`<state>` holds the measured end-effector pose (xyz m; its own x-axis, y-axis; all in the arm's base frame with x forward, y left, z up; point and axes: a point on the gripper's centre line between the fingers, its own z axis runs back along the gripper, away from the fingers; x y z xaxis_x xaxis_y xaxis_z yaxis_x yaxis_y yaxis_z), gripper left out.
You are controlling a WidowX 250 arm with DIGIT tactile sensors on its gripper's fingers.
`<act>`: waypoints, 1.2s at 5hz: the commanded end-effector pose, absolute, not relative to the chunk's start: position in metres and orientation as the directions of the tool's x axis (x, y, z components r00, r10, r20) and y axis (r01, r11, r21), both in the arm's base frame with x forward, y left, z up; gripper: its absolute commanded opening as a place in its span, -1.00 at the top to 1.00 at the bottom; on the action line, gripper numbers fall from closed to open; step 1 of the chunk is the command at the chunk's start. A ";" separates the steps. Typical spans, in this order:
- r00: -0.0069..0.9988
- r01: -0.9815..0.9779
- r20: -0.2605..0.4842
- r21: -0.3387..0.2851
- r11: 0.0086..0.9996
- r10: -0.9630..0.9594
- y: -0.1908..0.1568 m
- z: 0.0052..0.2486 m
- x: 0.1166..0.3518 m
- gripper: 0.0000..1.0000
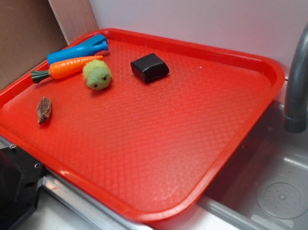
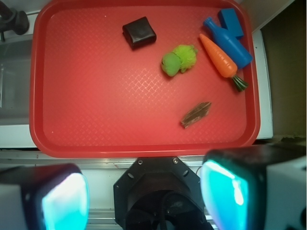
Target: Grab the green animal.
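The green animal (image 1: 98, 74) is a small fuzzy lime-green ball lying in the far left part of the red tray (image 1: 162, 146), just below the orange carrot. In the wrist view the green animal (image 2: 178, 60) sits in the upper right of the tray (image 2: 96, 110), far from my gripper (image 2: 144, 196). My gripper hangs high above the robot base, off the tray's near edge, and is open, with nothing between its cyan pads (image 2: 64, 203). It is out of the exterior view.
Also on the tray are an orange carrot (image 1: 70, 68) with a green stem, a blue bottle (image 1: 79, 49), a black block (image 1: 149, 67) and a brown bark-like piece (image 1: 44, 110). A grey sink (image 1: 277, 190) and faucet (image 1: 299, 77) lie right of the tray. The black robot base (image 1: 10, 185) is at lower left.
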<state>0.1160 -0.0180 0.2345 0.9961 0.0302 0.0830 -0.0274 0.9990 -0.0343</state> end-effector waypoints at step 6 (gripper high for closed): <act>0.678 -0.727 0.066 -0.088 0.681 0.732 0.054 0.070 0.229 -1.00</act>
